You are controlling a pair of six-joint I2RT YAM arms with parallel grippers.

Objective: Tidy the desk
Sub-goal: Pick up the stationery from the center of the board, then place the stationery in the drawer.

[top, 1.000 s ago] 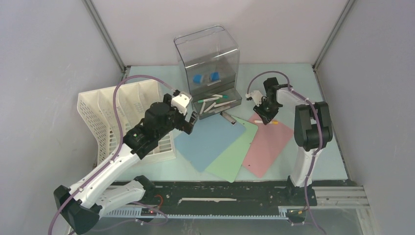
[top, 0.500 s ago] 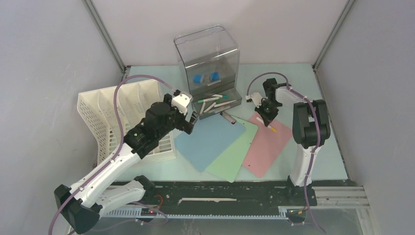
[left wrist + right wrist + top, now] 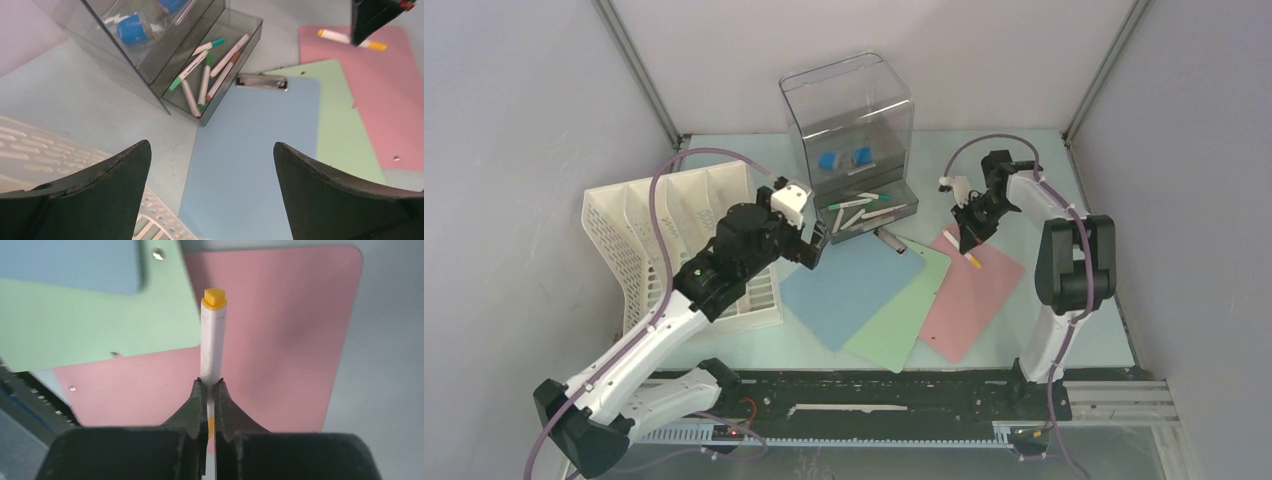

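Right gripper [image 3: 209,386]: jaws pinched on a white yellow-capped marker [image 3: 213,335], above the pink clipboard [image 3: 969,300], right of centre. Left gripper [image 3: 211,147]: jaws wide, holding nothing, over the blue clipboard [image 3: 260,150]. The mint tabletop [image 3: 1044,170] spanned the cell floor under everything. Likely step was dropping the marker in the open drawer [image 3: 902,208] of the clear box [image 3: 844,100], far centre. The grip sat near the marker's middle, so I'd move slowly, line it up with the other markers and release low. Counts: three clipboards with the green clipboard [image 3: 894,325], one file rack [image 3: 639,230], two blue items [image 3: 829,160], roughly six markers in the drawer, though overlap left that unsure.
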